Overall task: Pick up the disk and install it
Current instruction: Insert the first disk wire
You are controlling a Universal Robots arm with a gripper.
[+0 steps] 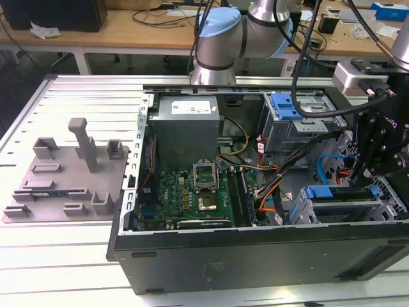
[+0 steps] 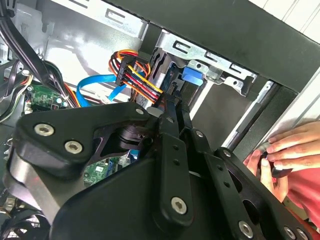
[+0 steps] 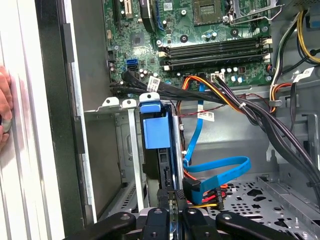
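One open computer case (image 1: 255,256) lies on its side on the slatted metal table (image 1: 77,96). The robot arm (image 1: 243,32) rises just beyond the case's far wall and reaches over it toward the corner on the exterior view's right. Outside the case, on the exterior view's left, sits a grey plastic tray (image 1: 64,176) with upright posts, apart from the case wall. Inside the case, the grey power supply (image 1: 186,125) sits against the far wall, with the green motherboard (image 1: 192,195) just nearer the camera than it. A metal drive cage (image 1: 348,204) occupies the case's near corner on the exterior view's right, and the disk (image 3: 156,131), its blue plastic frame showing at the end, stands edge-on in one slot of that cage, already seated between the cage's rails. The black gripper (image 3: 169,197) hangs over the cage with its fingers drawn close together right at the disk's edge, beside the bundle of coloured power wires (image 2: 140,80); whether they actually pinch the disk cannot be told. A blue flat data cable (image 3: 220,170) loops across the case floor next to the cage. A person's hands hold a small dark object, clear of the case.
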